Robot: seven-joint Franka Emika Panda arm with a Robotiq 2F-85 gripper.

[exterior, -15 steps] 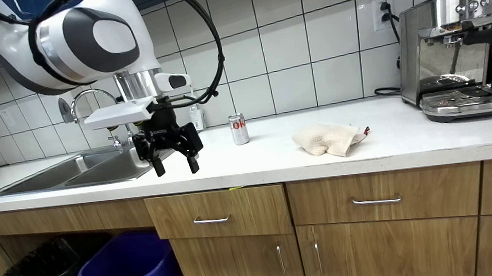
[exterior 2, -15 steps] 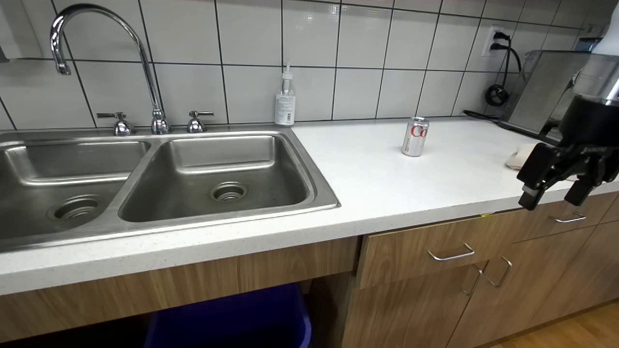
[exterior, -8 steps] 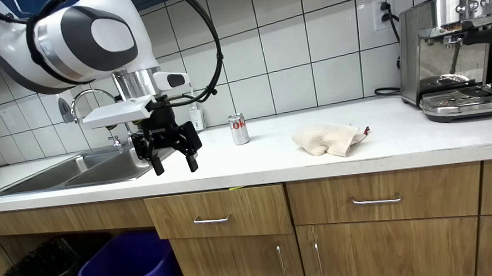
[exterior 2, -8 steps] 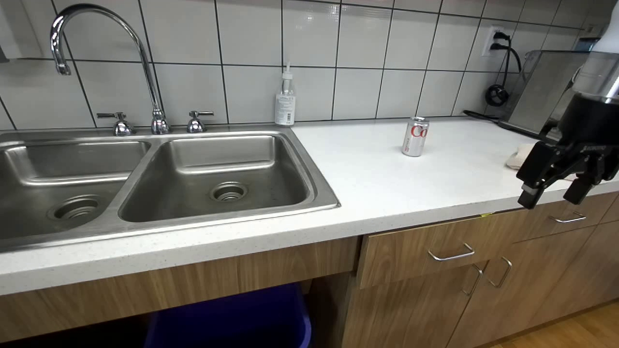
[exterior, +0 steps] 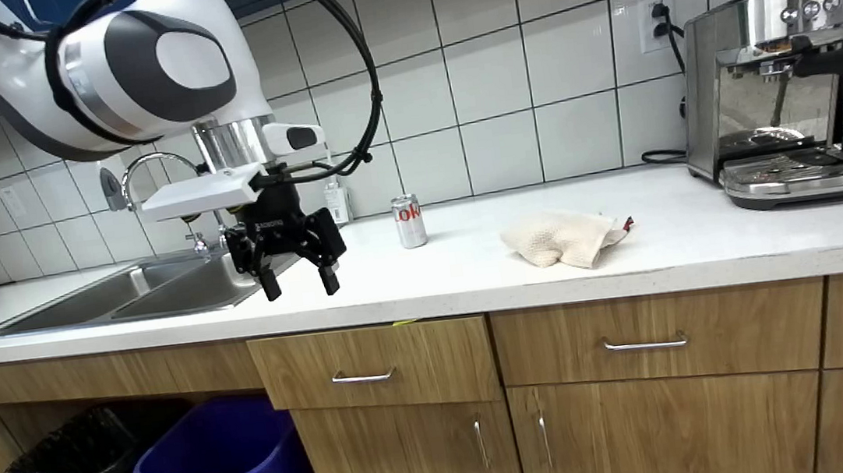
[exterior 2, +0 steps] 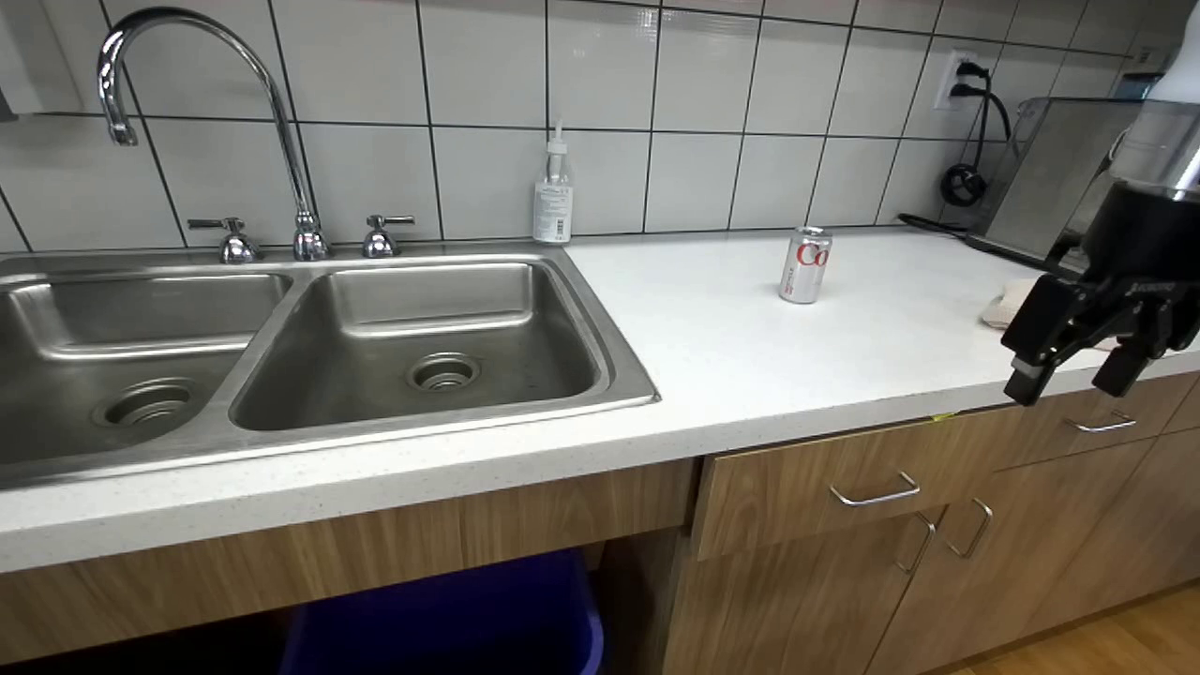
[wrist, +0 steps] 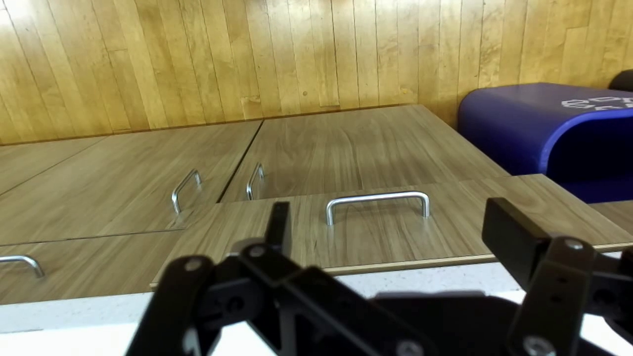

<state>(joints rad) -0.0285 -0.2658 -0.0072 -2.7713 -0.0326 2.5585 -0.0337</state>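
Well, the gripper [exterior: 301,287] hangs with its fingers wide apart, left of centre in an exterior view. Framed between them, mid-picture in the wrist view, is the metal handle [wrist: 378,198] of a wooden drawer [wrist: 376,242]. Both exterior views show a silver can [exterior 2: 805,266] upright on the counter [exterior 2: 712,347]; the wrist view has floorboards [wrist: 306,54] along its top. A blue bin [wrist: 499,123] is cut off at its right edge. Far right in an exterior view, a cream cloth [exterior 2: 1003,306] is mostly hidden behind the gripper (whose fingertips may or may not overhang the counter; I cannot tell).
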